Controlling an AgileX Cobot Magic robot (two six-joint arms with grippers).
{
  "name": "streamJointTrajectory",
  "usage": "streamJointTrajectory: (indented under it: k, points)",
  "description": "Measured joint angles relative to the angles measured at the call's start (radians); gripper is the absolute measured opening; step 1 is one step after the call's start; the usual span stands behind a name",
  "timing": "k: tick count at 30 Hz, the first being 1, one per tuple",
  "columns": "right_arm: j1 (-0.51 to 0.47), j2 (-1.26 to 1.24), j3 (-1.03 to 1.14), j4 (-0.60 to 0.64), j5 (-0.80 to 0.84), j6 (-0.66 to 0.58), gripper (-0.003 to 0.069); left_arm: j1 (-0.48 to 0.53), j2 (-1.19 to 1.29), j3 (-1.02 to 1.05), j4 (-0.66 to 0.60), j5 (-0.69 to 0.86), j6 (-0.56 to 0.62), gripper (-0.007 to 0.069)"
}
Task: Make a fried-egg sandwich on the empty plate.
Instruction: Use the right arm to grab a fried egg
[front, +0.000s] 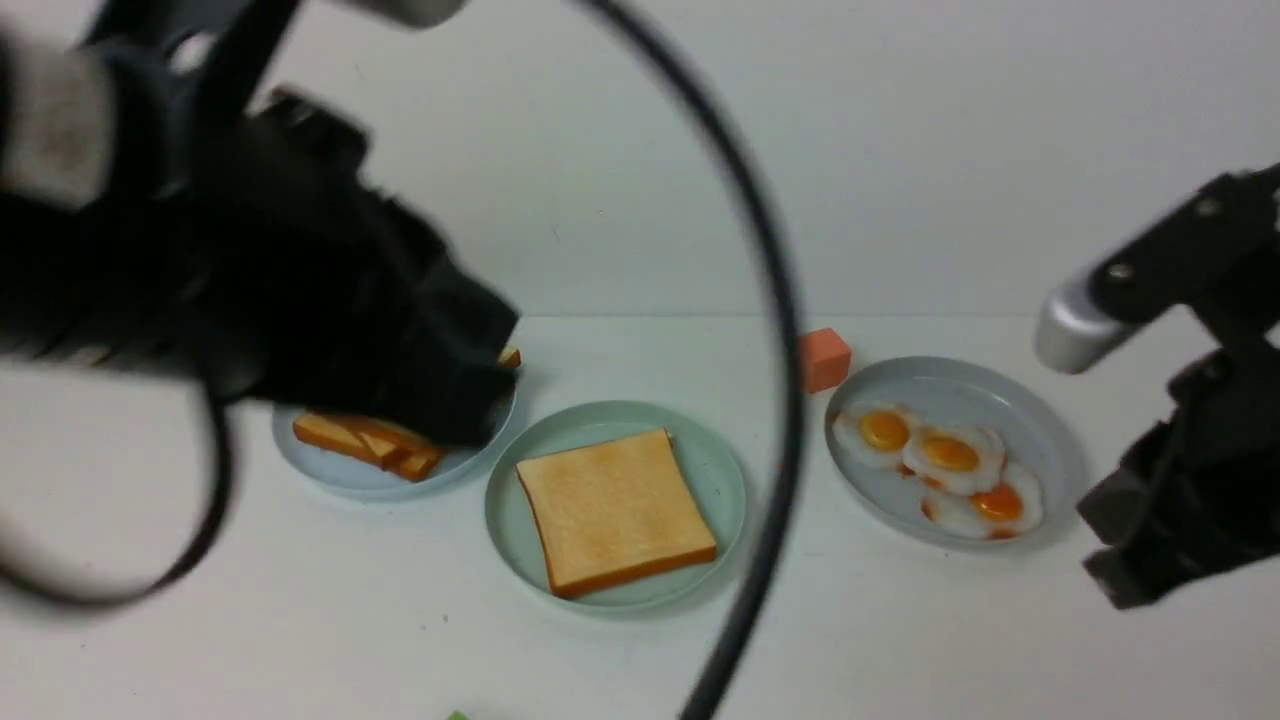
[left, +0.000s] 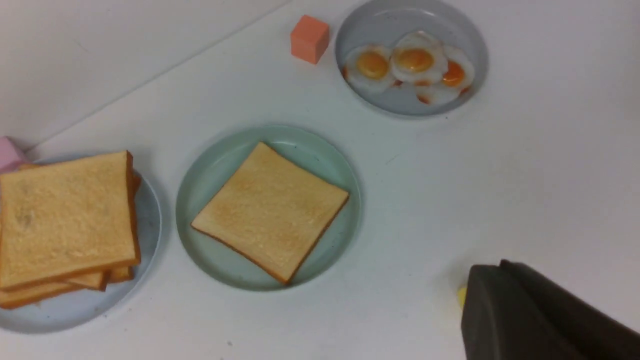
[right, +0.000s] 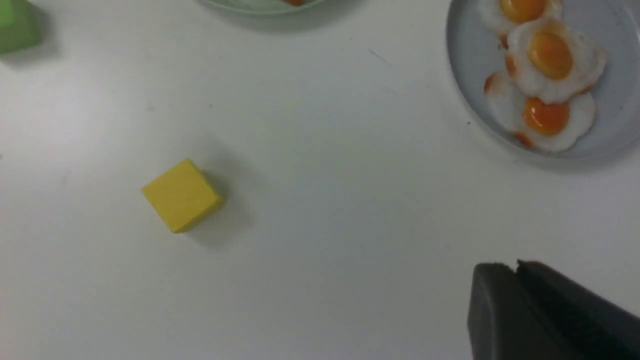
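White table (front: 900, 620), mint plate (front: 712, 468) near left pincer (left: 495, 280)

A flat white table (front: 300, 620) fills the lower part of the front view. A plain, pale wall (front: 950, 150) rises directly behind it, meeting its far edge. Lighting is even; shadows are soft and short.

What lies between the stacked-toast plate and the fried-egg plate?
The mint-green plate holding one toast slice, with an orange cube farther back; the front view shows it.
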Motion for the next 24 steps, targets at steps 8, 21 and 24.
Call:
streamJointTrajectory:
  k: [8, 21, 24]
  points:
    - [-0.171, 0.339, -0.144, -0.003, -0.043, -0.018, 0.0101, 0.000, -0.507, 0.488, -0.035, -0.299, -0.052, -0.0013]
    - [-0.179, 0.705, -0.330, -0.033, -0.125, -0.097, 0.0587, 0.000, -0.636, 0.557, -0.030, -0.416, -0.060, -0.0013]
    - [-0.179, 0.760, -0.373, -0.069, -0.143, -0.098, 0.0669, 0.000, -0.636, 0.557, -0.030, -0.416, -0.060, -0.0013]
